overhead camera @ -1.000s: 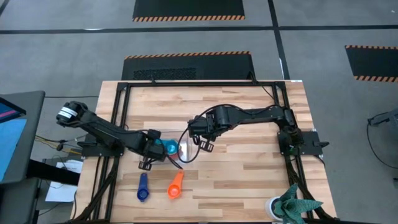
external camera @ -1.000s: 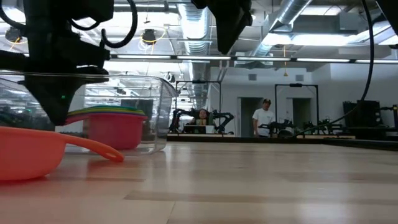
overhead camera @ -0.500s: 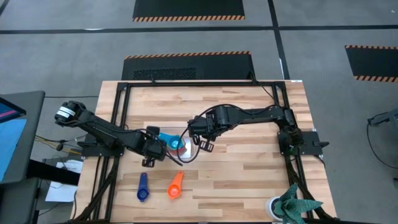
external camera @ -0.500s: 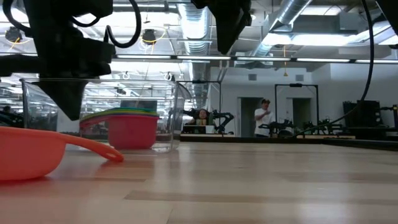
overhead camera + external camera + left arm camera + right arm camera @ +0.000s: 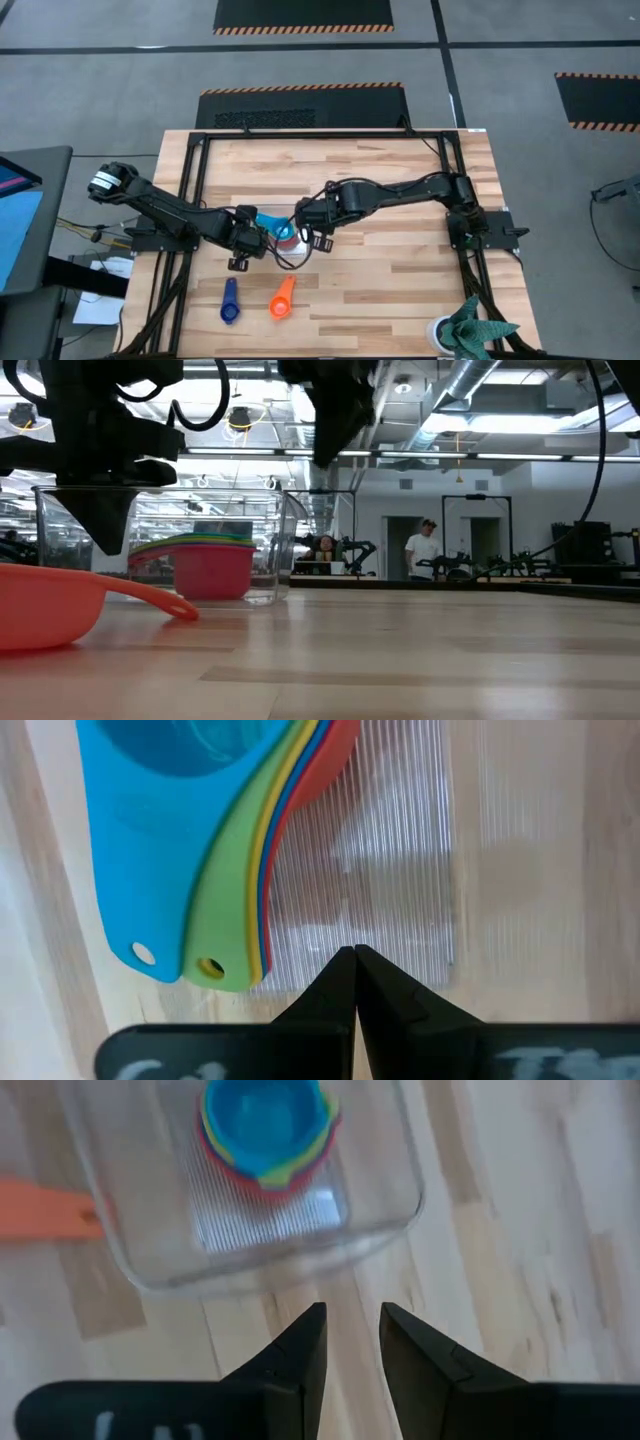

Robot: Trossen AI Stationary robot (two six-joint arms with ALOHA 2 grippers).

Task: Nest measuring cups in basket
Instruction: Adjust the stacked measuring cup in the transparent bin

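The clear basket (image 5: 290, 243) stands on the table's middle left, its wall (image 5: 270, 550) showing in the low view. Nested in it are the red, blue, yellow, green and light blue cups (image 5: 272, 226) (image 5: 200, 840) (image 5: 265, 1125), bowls down on its floor. The orange cup (image 5: 283, 296) (image 5: 50, 610) and the dark blue cup (image 5: 230, 300) lie on the table nearer the near edge. My left gripper (image 5: 240, 252) (image 5: 353, 955) is shut at the basket's left end. My right gripper (image 5: 312, 232) (image 5: 352, 1335) hovers open above the table, just right of the basket. My left gripper comes from above, pointing down, with its shut fingertips (image 5: 340, 970) at the basket's left short wall (image 5: 300, 982), beside the cup handles. The wall is clear, so I cannot make out how much of it lies between the fingers. The basket stands flat on the table.
Black frame rails (image 5: 195, 190) run along the table's left, right and far sides. A potted plant (image 5: 470, 330) stands at the near right corner. Bare wood lies right of the basket. People stand in the room beyond the table (image 5: 420, 550).
The basket with its cup stack has slid a little toward the table's right and far side, together with my left gripper, then stayed put. My right gripper has moved left toward the basket and stayed open.
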